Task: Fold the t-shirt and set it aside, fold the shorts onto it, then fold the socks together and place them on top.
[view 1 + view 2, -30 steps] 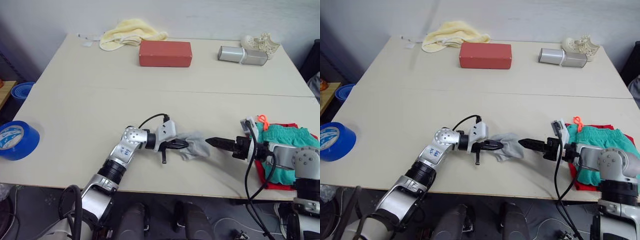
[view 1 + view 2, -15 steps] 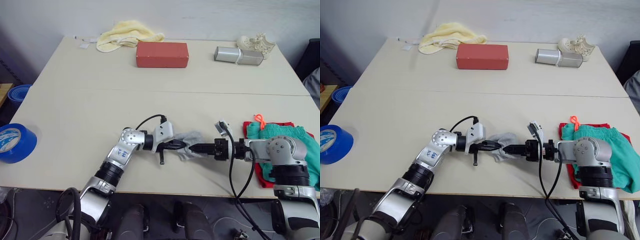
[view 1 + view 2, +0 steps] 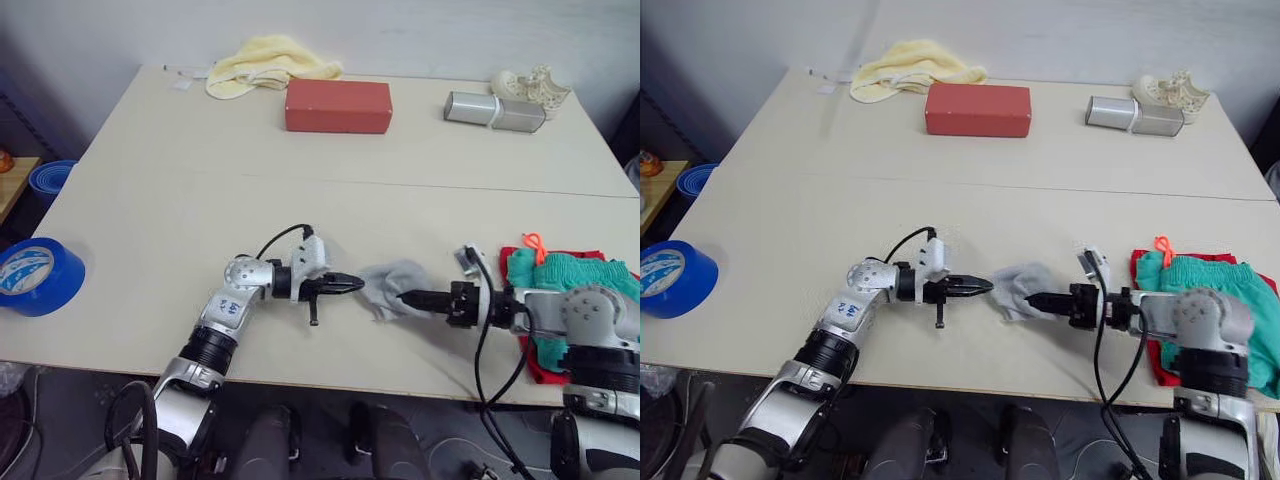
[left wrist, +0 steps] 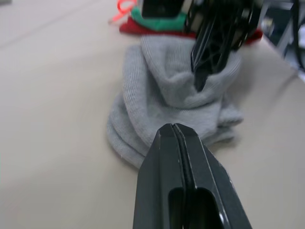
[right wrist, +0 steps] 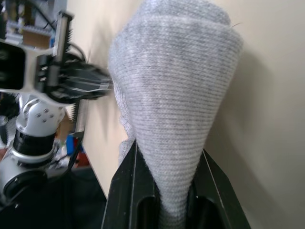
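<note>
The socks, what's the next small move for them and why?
Probably carry the socks rightward onto the shorts. The right claw is shut on them, the left claw is shut just clear of them, and the shorts already lie on the t-shirt.

This looks like a robot test room or lab rather than a home. A wide beige table [image 3: 200, 180] made of two joined tops stands against a plain grey-white wall [image 3: 400, 30]. Unrelated props sit along the table's far edge: a pale yellow cloth [image 3: 268, 62], a red block [image 3: 337, 105], a silver box-shaped item [image 3: 494, 110] and a small white object [image 3: 532, 84] beside it. A blue tape roll lies on the table's left edge, another blue roll lies off the table's left side, and loose black cables [image 3: 490, 400] hang below its front edge.
</note>
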### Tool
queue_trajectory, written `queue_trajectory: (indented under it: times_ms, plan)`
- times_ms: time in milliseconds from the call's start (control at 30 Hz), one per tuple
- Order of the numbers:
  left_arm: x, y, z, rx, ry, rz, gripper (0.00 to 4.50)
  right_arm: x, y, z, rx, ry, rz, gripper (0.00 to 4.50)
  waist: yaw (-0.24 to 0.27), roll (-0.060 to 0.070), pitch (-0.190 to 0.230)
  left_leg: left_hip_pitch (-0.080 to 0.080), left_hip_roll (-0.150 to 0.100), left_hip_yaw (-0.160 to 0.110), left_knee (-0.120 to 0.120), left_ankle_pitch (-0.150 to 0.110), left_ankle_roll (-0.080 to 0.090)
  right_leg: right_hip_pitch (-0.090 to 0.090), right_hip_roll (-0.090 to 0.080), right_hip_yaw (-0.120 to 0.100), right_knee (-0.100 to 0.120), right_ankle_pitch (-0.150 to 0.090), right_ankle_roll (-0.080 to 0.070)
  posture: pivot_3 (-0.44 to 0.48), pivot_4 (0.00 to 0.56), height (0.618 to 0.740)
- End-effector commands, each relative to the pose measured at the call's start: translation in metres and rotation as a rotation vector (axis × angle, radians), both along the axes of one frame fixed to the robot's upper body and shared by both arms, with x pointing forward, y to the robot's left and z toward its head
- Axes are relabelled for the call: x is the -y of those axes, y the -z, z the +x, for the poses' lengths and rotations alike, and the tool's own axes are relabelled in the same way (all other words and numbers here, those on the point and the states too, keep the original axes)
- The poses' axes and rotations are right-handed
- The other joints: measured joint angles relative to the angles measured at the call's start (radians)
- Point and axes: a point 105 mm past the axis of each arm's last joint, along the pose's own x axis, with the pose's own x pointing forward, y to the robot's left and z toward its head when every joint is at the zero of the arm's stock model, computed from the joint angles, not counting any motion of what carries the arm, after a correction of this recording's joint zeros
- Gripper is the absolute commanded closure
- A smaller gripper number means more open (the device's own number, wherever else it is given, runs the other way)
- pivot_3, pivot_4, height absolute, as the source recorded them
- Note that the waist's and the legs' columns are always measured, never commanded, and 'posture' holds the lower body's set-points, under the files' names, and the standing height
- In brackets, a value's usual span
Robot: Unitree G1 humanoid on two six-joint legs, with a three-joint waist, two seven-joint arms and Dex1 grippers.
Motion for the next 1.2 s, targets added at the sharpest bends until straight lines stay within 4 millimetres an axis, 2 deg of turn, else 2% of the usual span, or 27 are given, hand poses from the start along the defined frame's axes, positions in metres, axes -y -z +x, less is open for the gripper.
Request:
queue_trajectory:
  times_ms: [33, 133, 233, 367, 433, 467, 567, 733, 833, 1033, 1200]
  plan:
    - [-0.004, -0.037, -0.015, 0.058, 0.08, -0.148, 3.7, 0.019, -0.036, -0.013, 0.173, 0.092, 0.056, 4.38, 0.002, 0.0, 0.0, 0.0, 0.0, 0.0, 0.0, 0.0, 0.0, 0.0, 0.0, 0.0, 0.0, 0.0, 0.0, 0.0, 0.15, 0.74]
    - [-0.012, -0.046, -0.025, 0.057, 0.112, -0.175, 2.79, 0.035, -0.052, -0.027, 0.27, 0.208, 0.084, 4.38, 0.0, 0.0, 0.0, 0.001, 0.0, 0.0, 0.0, 0.0, 0.0, 0.001, 0.002, 0.0, 0.0, 0.0, 0.0, 0.0, 0.15, 0.74]
    - [-0.024, -0.053, -0.03, 0.082, 0.11, -0.187, 1.99, 0.057, -0.07, -0.045, 0.373, 0.423, 0.106, 4.38, 0.003, 0.001, 0.001, 0.002, 0.0, 0.0, -0.002, 0.0, 0.0, 0.002, 0.002, 0.0, -0.002, 0.0, 0.0, 0.0, 0.15, 0.74]
    - [-0.04, -0.061, -0.031, 0.12, 0.081, -0.183, 0.76, 0.095, -0.095, -0.065, 0.422, 0.765, 0.17, 4.38, 0.001, 0.003, 0.002, 0.003, 0.0, 0.001, -0.002, -0.002, 0.005, 0.002, 0.003, 0.002, -0.002, 0.0, 0.001, 0.0, 0.15, 0.74]
    - [-0.05, -0.06, -0.035, 0.126, 0.085, -0.154, 0.15, 0.123, -0.103, -0.075, 0.45, 0.967, 0.191, 4.38, -0.002, 0.003, 0.002, 0.003, 0.0, 0.002, -0.002, -0.002, 0.005, 0.002, 0.004, 0.003, -0.003, 0.001, 0.002, 0.0, 0.15, 0.74]
    - [-0.056, -0.058, -0.041, 0.124, 0.11, -0.143, 0.01, 0.136, -0.104, -0.08, 0.445, 1.063, 0.194, 4.38, -0.003, 0.003, 0.002, 0.004, 0.0, 0.003, -0.002, -0.002, 0.005, 0.002, 0.004, 0.004, -0.003, 0.001, 0.002, 0.0, 0.15, 0.74]
    - [-0.061, -0.052, -0.053, 0.122, 0.157, -0.121, 0.0, 0.158, -0.097, -0.087, 0.404, 1.198, 0.213, 4.38, -0.003, 0.003, 0.002, 0.005, 0.001, 0.003, -0.004, -0.003, 0.004, 0.002, 0.006, 0.005, -0.003, 0.0, 0.001, 0.0, 0.15, 0.74]
    - [-0.064, -0.057, -0.055, 0.097, 0.143, -0.14, 0.0, 0.182, -0.065, -0.086, 0.251, 1.317, 0.272, 4.38, 0.0, 0.003, 0.002, 0.004, 0.001, 0.004, -0.004, -0.001, 0.003, 0.001, 0.006, 0.008, -0.003, 0.0, 0.001, 0.0, 0.15, 0.74]
    - [-0.065, -0.061, -0.058, 0.097, 0.141, -0.151, 0.0, 0.183, -0.037, -0.08, 0.127, 1.313, 0.285, 4.38, -0.002, 0.004, 0.002, 0.004, 0.001, 0.004, -0.004, -0.002, 0.005, 0.001, 0.006, 0.009, -0.003, 0.0, 0.001, 0.0, 0.15, 0.74]
    - [-0.062, -0.064, -0.061, 0.109, 0.142, -0.159, 0.0, 0.168, -0.011, -0.063, -0.011, 1.257, 0.307, 4.38, -0.006, 0.009, 0.003, 0.005, 0.001, 0.005, -0.004, -0.002, 0.005, 0.0, 0.006, 0.01, -0.002, 0.0, 0.001, 0.0, 0.15, 0.74]
    - [-0.061, -0.066, -0.058, 0.123, 0.125, -0.167, 0.0, 0.175, 0.005, -0.062, -0.132, 1.34, 0.305, 4.38, -0.004, 0.009, 0.003, 0.005, 0.001, 0.005, -0.004, -0.002, 0.004, 0.0, 0.007, 0.011, -0.002, 0.0, 0.001, 0.0, 0.15, 0.74]
